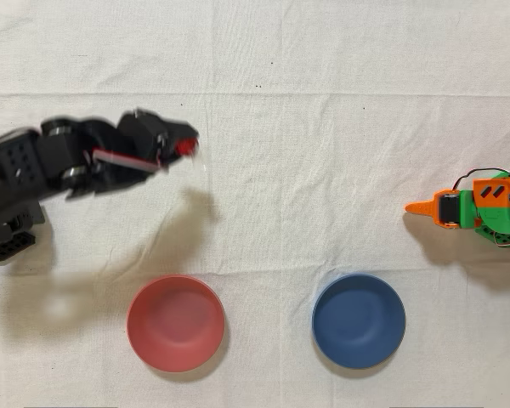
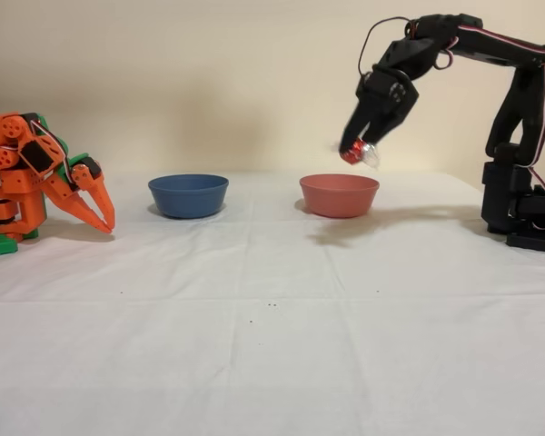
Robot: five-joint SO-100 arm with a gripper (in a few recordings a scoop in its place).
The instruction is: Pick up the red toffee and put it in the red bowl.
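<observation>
The red toffee (image 1: 185,147) (image 2: 352,152) hangs in the air, pinched at the tip of my black gripper (image 1: 184,143) (image 2: 356,148), which is shut on it. Its clear wrapper end (image 2: 371,157) sticks out to the right in the fixed view. The red bowl (image 1: 176,323) (image 2: 339,194) rests on the white cloth. In the fixed view the toffee is held well above the bowl's rim. From overhead the toffee sits farther up the picture than the bowl, with a stretch of cloth between them. The arm looks blurred in the overhead view.
A blue bowl (image 1: 359,320) (image 2: 188,194) stands beside the red one. The idle orange arm (image 1: 476,206) (image 2: 38,177) rests at the right in the overhead view and at the left in the fixed view. A white wrinkled cloth (image 2: 272,327) covers the table.
</observation>
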